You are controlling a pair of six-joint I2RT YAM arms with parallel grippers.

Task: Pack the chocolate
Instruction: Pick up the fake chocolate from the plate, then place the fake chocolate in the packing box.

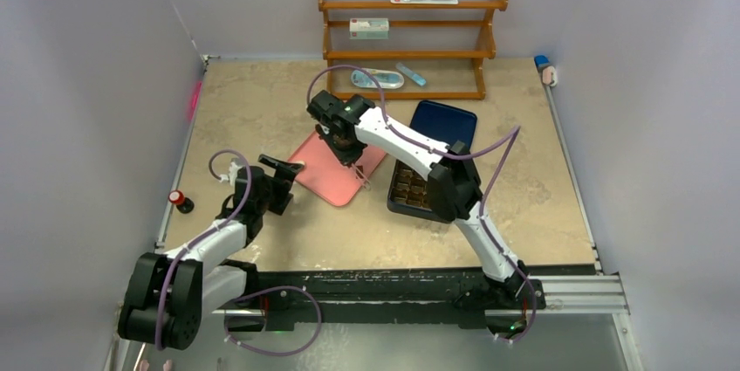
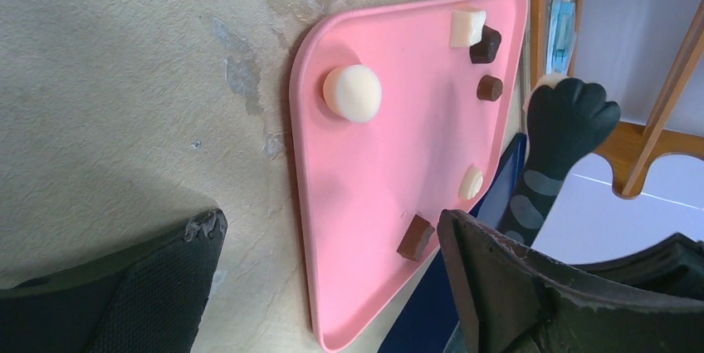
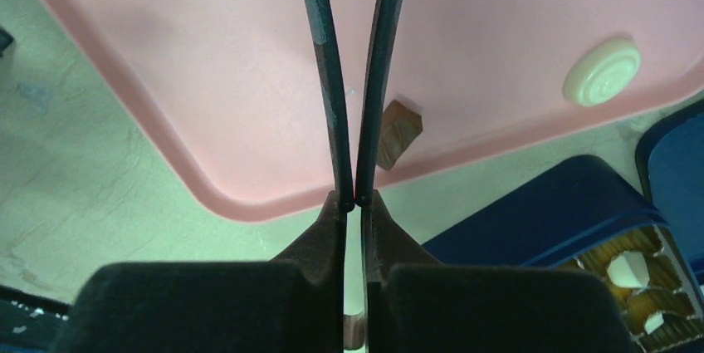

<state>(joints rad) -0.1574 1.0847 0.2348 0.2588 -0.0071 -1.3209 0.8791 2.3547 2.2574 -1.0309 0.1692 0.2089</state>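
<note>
Chocolate [image 2: 352, 93], small bite-sized pieces in dark brown and cream-white, sits mostly on flat pink plastic tray [image 2: 390, 154]. Left wrist view shows six pieces there: one big round cream piece alone near a rounded corner, a square cream piece and two dark ones clustered at the far edge, and a small round cream piece and a brown square along the edge nearest the box. More pieces, cream ones visible, are already in cells of dark rectangular box with gridded brown insert [image 3: 635, 274], just right of the tray on beige mottled tabletop [image 1: 262, 109]. Dark blue rectangular lid [image 1: 447, 122] lies right behind the box. Right gripper [image 1: 350, 154] hangs over the tray, thin black fingers [image 3: 328, 79] squeezed together. A piece is pinched at their tips, but cannot tell which color. The brown square lies just beside one blade, not between them. Left gripper [image 2: 330, 224] sits low over the table beside the tray, jaws spread wide, holding nothing.
</note>
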